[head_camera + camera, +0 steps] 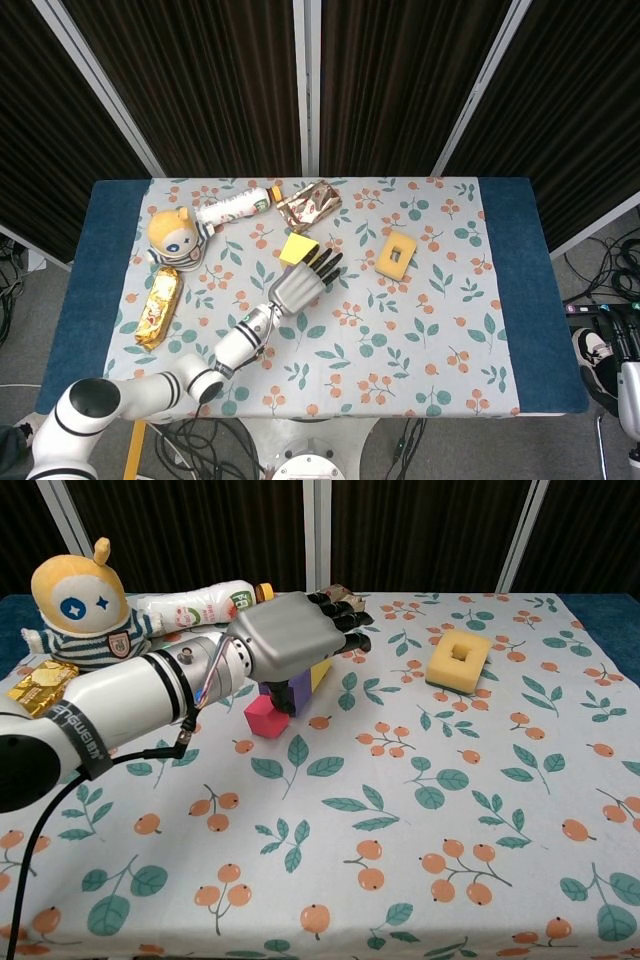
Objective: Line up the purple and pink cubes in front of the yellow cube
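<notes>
Chest view: left hand [295,640] over purple cube [298,690], contact unclear.

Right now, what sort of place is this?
Probably a robot test station: dark curtain panels behind a table with a floral cloth, loose cables on the floor, and assorted props like a plush toy.

Your left hand [295,640] hangs over three cubes: pink cube [265,718] nearest you, purple cube [297,690] touching behind it, yellow cube [320,673] behind that (contact unclear). The sponge [458,661] lies right of them, well apart. Left sits the doll [80,615], bottle [195,605] behind it, wrapper [40,683] in front.
</notes>
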Tool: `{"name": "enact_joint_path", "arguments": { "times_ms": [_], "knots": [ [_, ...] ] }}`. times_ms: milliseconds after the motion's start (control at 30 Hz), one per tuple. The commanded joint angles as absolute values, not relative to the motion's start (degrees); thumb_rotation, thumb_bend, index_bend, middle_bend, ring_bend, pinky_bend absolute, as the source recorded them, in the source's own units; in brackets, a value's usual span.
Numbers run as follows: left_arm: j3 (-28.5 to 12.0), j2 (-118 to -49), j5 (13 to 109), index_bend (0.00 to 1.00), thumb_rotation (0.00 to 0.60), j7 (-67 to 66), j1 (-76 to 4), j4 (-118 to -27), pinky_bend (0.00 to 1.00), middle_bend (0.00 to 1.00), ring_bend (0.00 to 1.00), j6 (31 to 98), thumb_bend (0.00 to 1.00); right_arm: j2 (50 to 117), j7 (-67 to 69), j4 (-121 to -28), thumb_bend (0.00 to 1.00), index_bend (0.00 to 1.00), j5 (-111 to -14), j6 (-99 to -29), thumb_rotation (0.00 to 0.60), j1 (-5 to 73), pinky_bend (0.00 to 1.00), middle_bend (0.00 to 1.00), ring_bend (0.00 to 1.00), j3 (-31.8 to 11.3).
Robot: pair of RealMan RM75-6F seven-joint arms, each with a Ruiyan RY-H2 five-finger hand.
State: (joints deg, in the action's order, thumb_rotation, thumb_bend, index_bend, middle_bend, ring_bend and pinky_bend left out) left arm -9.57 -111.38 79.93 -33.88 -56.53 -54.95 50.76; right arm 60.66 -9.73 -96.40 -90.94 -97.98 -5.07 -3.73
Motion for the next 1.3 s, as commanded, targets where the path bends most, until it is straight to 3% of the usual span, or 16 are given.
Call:
{"name": "enact_joint_path", "arguments": {
  "times_ms": [33, 333, 667, 1300],
  "knots": [
    [-9.5, -111.58, 79.85, 0.19, 0.6, -33.94, -56.61, -54.89, 0.13, 0.02, 0.02, 50.79, 0.0, 60.61, -9.79, -96.5, 0.15, 0.11, -91.07, -98.19, 0.6, -5.22, 0.19, 0.12, 0.06, -3.68],
    [-7.7, -109.27, 82.15, 0.19, 0.6, -32.85, -55.53, -60.24, 0.13, 0.02, 0.02, 53.61, 0.0, 60.69, -9.42, -96.22, 0.15, 0.11, -91.36, -98.29, 0.6, -5.35, 0.19, 0.12, 0.06, -3.58],
    [-2.28, -101.23, 85.76, 0.19, 0.6, -34.56, -51.32, -69.55, 0.13, 0.02, 0.02, 56.93, 0.0, 60.96, -9.08, -95.84, 0.15, 0.11, -91.99, -97.92, 0.6, -4.9, 0.19, 0.12, 0.06, -3.63],
    [-2.58, -106.07, 87.08, 0.16, 0.6, -30.72, -50.87, -60.2, 0.13, 0.0, 0.02, 56.93, 0.0, 60.84, -11.26, -97.37, 0.15, 0.11, -92.57, -98.08, 0.6, -4.97, 0.19, 0.12, 0.06, -3.53]
  ]
}}
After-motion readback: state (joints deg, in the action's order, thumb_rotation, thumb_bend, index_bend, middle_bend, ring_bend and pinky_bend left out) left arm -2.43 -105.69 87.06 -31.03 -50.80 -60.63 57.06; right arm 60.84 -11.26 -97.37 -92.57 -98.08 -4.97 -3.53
